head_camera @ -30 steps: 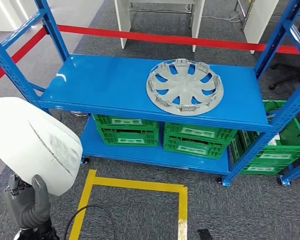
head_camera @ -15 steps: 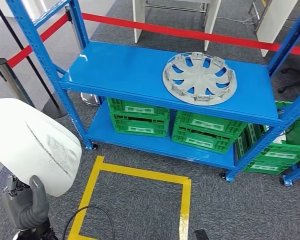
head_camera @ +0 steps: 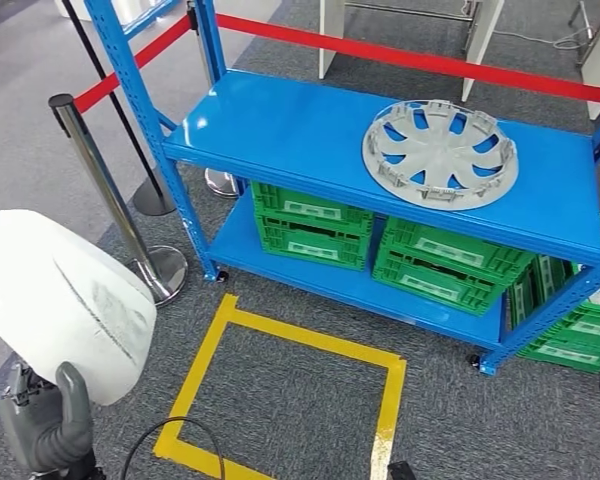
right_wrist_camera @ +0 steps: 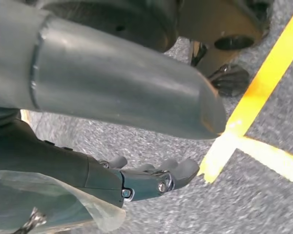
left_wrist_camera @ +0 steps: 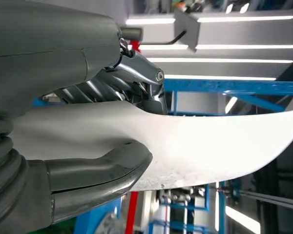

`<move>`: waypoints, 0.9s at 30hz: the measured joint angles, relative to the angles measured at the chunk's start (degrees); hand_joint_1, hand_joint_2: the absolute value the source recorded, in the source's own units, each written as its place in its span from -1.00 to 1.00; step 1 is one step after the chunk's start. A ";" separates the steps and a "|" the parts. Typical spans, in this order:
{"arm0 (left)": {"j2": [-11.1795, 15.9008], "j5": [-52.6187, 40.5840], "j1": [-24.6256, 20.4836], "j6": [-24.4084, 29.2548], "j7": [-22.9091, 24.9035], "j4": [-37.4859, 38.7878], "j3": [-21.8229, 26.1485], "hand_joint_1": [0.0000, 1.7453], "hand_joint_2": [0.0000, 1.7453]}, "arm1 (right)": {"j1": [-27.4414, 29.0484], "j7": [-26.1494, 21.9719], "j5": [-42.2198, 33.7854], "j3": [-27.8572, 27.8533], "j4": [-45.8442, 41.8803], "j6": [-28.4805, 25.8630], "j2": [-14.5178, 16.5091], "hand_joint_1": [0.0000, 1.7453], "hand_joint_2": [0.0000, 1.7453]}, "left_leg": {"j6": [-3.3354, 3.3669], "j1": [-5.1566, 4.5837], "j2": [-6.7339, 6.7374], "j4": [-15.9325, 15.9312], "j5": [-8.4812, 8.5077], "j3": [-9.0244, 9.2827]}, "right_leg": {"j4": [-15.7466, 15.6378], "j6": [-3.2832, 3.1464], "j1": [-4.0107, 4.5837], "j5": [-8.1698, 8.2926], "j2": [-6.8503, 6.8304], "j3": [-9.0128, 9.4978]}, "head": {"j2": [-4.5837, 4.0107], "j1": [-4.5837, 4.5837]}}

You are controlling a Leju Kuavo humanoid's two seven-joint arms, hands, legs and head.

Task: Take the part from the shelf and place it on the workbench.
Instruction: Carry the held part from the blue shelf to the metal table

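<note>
My left hand grips a white curved part at the lower left of the head view, holding it above the floor. In the left wrist view the thumb lies on one face of the white part and the darker fingers on the other. My right hand hangs over the grey carpet, thumb and fingers apart, with nothing between them. A grey wheel cover lies flat on the top board of the blue shelf.
Green crates stand on the shelf's lower board. A metal stanchion with a red belt stands left of the shelf. A yellow tape square marks the carpet in front. A black cable lies near my feet.
The whole picture has slid to the right, so the camera has turned left; a stanchion has come into view. The white part stays in my left hand.
</note>
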 joint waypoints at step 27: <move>-1.05 -5.06 -0.32 1.26 -0.20 -0.80 -0.25 1.00 1.00 | 0.39 1.97 3.64 1.85 0.07 0.76 0.45 -1.00 -1.00 | 1.12 0.02 -4.06 -3.85 3.39 1.16 | 1.58 1.34 -0.10 -0.71 3.51 -1.02 | 0.00 0.11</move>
